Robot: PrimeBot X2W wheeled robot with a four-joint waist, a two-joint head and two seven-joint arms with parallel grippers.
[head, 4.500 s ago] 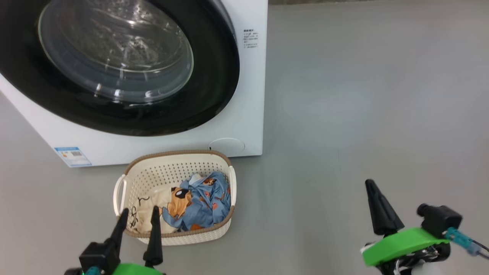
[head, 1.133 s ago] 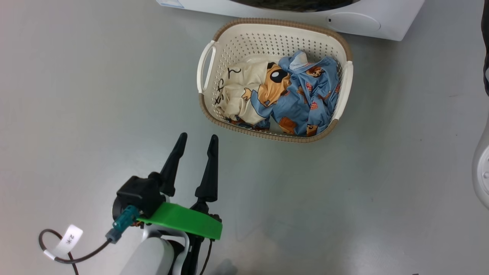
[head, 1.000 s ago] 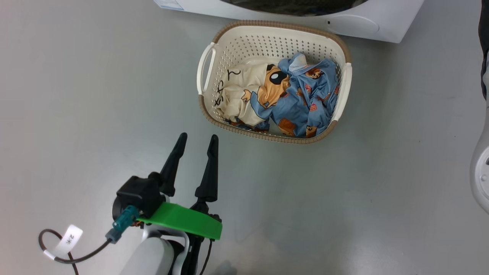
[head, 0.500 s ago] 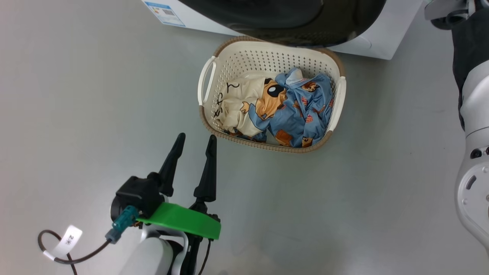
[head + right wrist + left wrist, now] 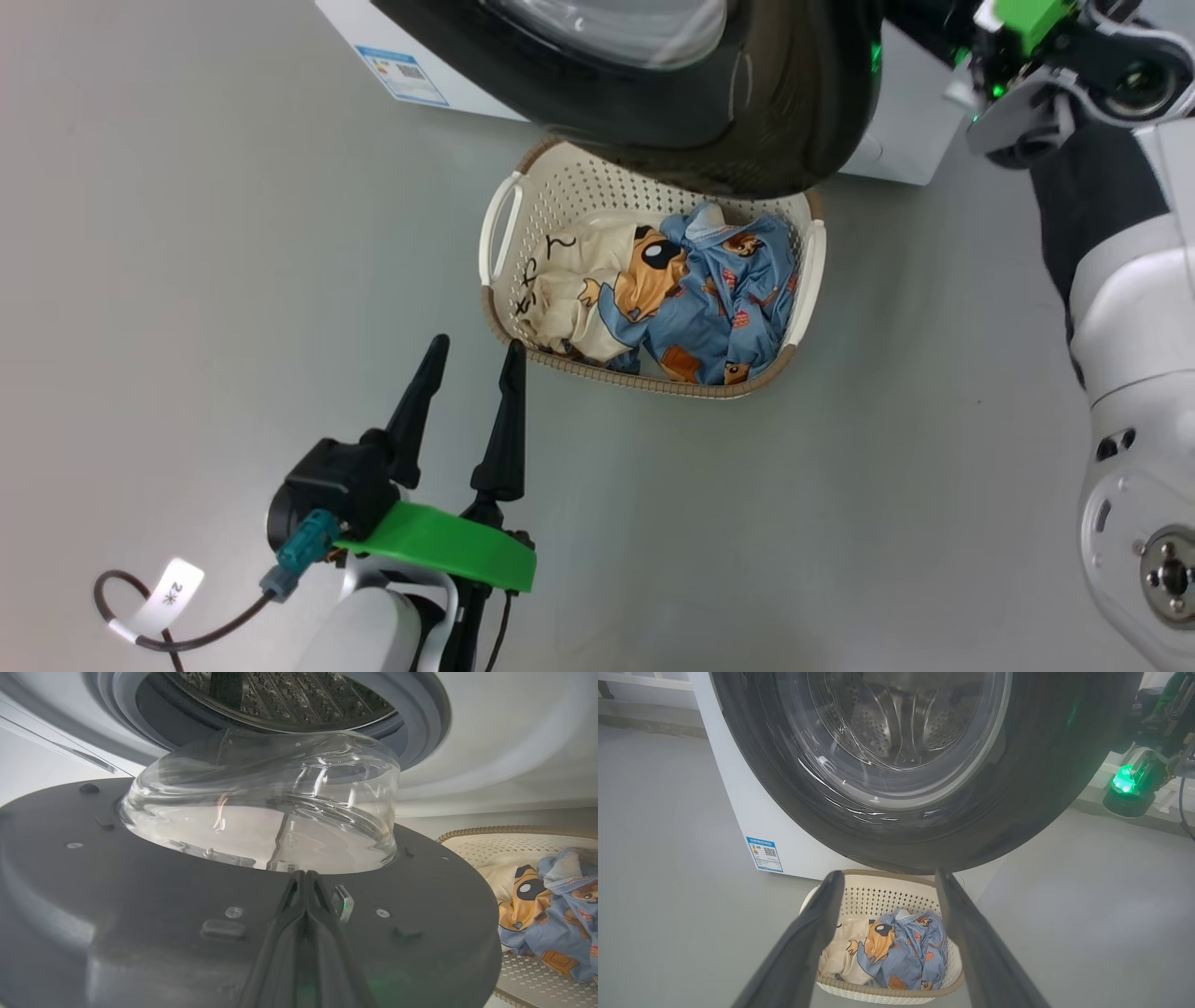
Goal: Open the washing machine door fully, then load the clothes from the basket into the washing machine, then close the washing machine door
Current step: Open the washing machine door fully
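The right gripper [image 5: 306,877], closed on nothing, was the nearer one: the inner face of the partly open washing machine door [image 5: 140,896] lay straight ahead of its tips. The left gripper [image 5: 474,345], spread wide and empty, faced the basket [image 5: 653,385] of clothes [image 5: 700,299].

Head view overhead, wrist views low (basket [image 5: 597,191] in all).

Just a plain smooth grey floor [image 5: 187,233], evenly lit, meeting a pale wall base [image 5: 640,679] at the back.
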